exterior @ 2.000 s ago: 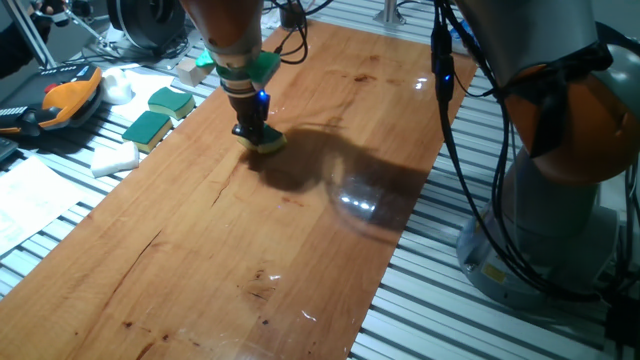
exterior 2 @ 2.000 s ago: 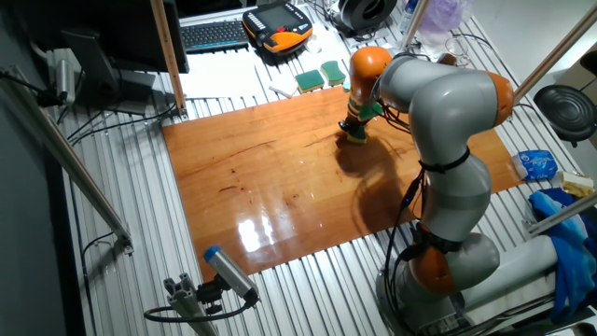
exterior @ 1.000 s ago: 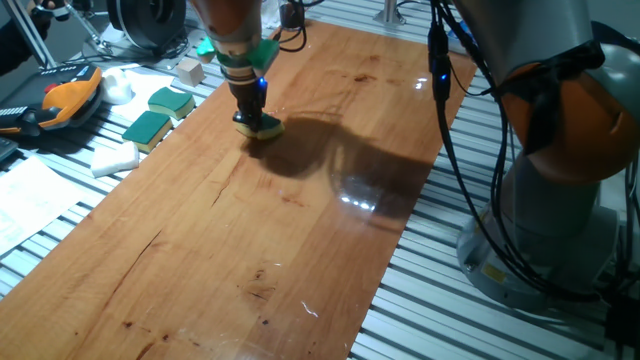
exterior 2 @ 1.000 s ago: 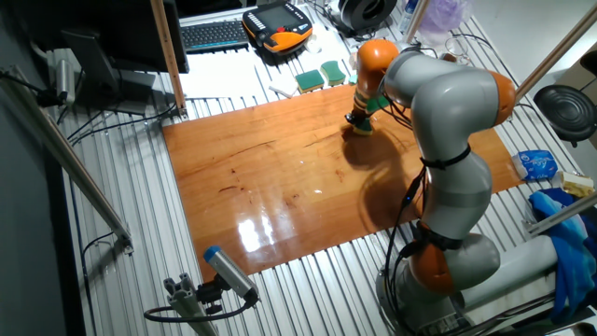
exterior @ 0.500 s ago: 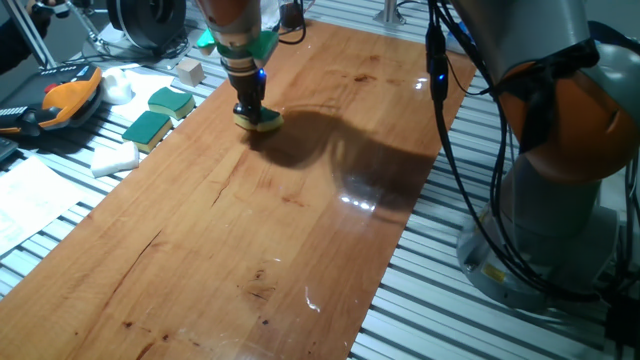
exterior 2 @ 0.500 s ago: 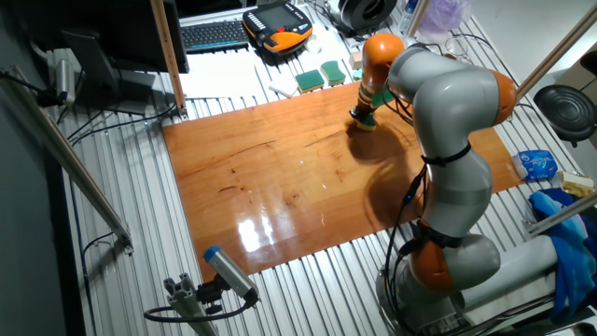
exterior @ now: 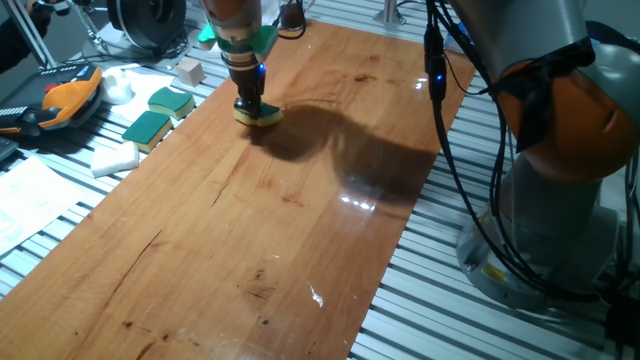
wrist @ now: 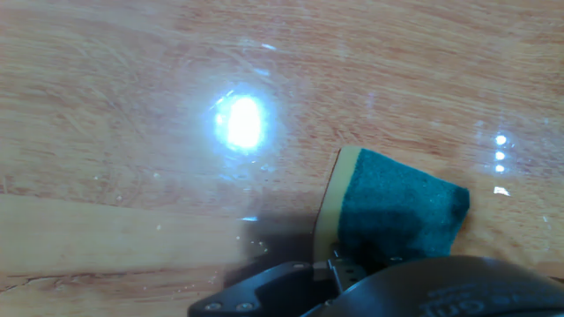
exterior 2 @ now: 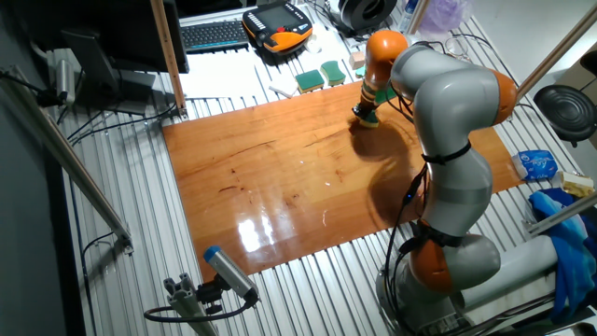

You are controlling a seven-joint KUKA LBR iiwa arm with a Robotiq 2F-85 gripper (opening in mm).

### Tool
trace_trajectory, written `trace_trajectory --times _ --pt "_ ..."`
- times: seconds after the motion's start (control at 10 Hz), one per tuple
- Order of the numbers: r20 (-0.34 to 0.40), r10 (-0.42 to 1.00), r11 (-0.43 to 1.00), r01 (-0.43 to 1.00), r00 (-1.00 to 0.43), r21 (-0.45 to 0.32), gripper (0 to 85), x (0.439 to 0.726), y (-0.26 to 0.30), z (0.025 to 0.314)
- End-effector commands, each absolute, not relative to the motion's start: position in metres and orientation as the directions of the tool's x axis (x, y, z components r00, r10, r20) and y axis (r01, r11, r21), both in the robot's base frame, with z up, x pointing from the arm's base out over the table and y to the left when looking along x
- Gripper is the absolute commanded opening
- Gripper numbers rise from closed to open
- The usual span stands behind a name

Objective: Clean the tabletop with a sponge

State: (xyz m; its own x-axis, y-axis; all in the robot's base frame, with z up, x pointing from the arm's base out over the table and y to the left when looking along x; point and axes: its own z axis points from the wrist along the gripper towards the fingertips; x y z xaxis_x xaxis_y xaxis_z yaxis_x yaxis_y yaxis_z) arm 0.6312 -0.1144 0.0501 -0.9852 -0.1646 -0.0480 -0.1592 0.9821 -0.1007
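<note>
The tabletop [exterior: 250, 220] is a long glossy reddish-brown board, also in the other fixed view [exterior 2: 280, 177] and filling the hand view [wrist: 132, 106]. My gripper [exterior: 250, 108] [exterior 2: 366, 114] is shut on the sponge [exterior: 262, 117] and presses it flat on the board near its far left edge. The sponge has a teal-green top over yellow foam. In the other fixed view the sponge [exterior 2: 369, 119] shows just below the hand. In the hand view the sponge [wrist: 392, 207] sticks out from under the dark gripper body.
Two spare green-and-yellow sponges [exterior: 160, 112] [exterior 2: 319, 76] and a white foam block [exterior: 115, 158] lie on the ribbed slats left of the board. An orange pendant [exterior: 65, 98] lies beyond them. The arm's grey base [exterior: 560, 200] with cables stands at the right.
My gripper has slid the sponge along the board toward its far end, away from the middle. The grip on the sponge is unchanged.
</note>
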Motion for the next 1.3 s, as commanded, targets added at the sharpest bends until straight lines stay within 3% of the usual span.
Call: trace_trajectory --times 0.0,1.2 --pt "-0.047 -0.167 0.982 -0.162 -0.985 -0.101 0.0 0.632 -0.117 0.050" --pt "-0.046 -0.213 0.972 -0.207 -0.976 -0.111 0.0 0.635 -0.149 0.053"
